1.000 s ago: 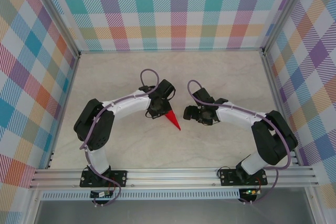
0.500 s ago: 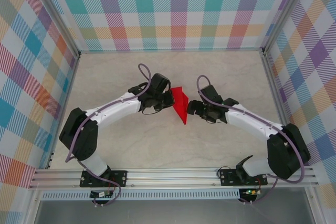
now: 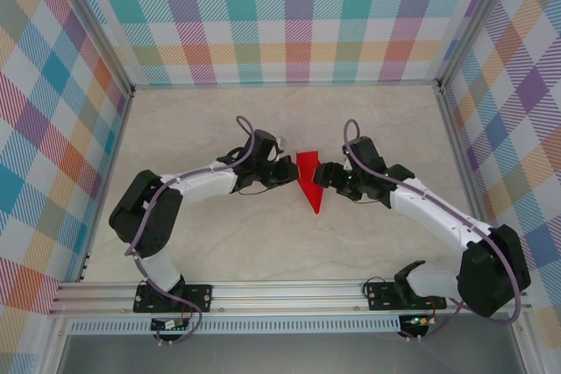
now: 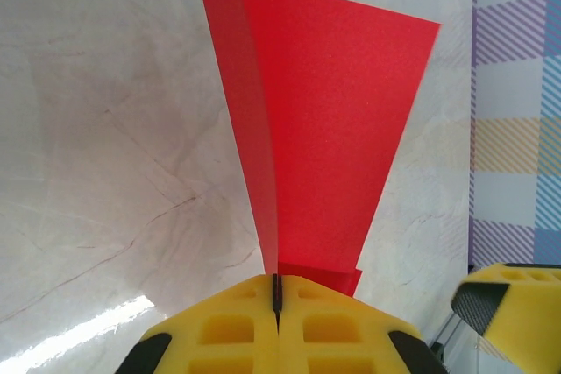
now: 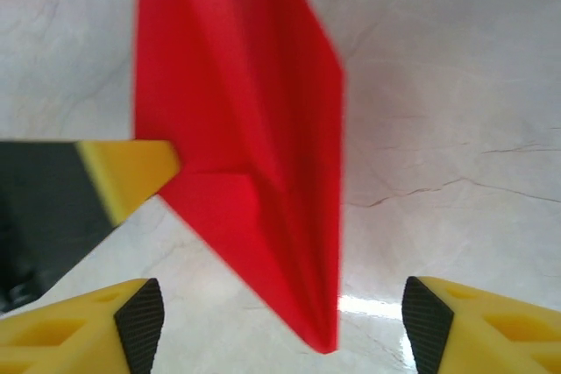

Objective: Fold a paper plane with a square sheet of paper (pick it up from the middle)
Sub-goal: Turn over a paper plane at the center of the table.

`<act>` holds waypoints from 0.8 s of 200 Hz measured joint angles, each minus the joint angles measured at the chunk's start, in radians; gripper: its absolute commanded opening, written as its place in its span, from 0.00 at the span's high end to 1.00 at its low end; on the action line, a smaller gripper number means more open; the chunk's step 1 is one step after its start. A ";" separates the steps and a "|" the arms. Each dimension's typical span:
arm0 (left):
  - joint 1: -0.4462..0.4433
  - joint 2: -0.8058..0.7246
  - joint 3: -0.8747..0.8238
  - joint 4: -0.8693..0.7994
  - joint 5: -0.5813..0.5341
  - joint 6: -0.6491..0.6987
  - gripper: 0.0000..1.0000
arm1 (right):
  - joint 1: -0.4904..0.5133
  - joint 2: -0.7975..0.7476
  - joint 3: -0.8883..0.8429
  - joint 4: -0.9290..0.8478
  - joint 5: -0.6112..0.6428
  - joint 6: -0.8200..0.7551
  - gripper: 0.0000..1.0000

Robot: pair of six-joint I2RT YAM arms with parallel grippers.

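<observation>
The square sheet of paper shows folded into a red paper plane (image 3: 308,179), a narrow dart with its point toward the near edge. My left gripper (image 3: 288,171) is shut on its left side. In the left wrist view the yellow pads (image 4: 245,326) pinch the plane (image 4: 333,120) at its left outer edge. My right gripper (image 3: 322,174) stands open at the plane's right side. In the right wrist view the plane (image 5: 254,155) hangs ahead of my right gripper (image 5: 282,320), its tip reaching between the two spread fingertips (image 5: 140,314), while the left gripper's finger (image 5: 123,177) comes in from the left.
Pale marbled table (image 3: 280,251) with checked walls (image 3: 289,24) on three sides and an aluminium rail (image 3: 289,291) along the near edge. Both arms meet at the table's middle, with bare surface all round them.
The left arm has carried the plane up and right, turning it flatter to the camera. The right gripper has closed in on its right side and its jaws have narrowed a little.
</observation>
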 measured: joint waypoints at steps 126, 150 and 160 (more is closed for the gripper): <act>0.039 0.127 -0.080 0.105 0.051 0.023 1.00 | 0.039 0.301 0.027 0.126 -0.177 -0.021 0.44; 0.039 0.127 -0.080 0.105 0.051 0.024 1.00 | 0.042 0.309 0.033 0.132 -0.184 -0.022 0.43; 0.039 0.129 -0.080 0.105 0.051 0.024 1.00 | 0.043 0.312 0.037 0.134 -0.187 -0.027 0.43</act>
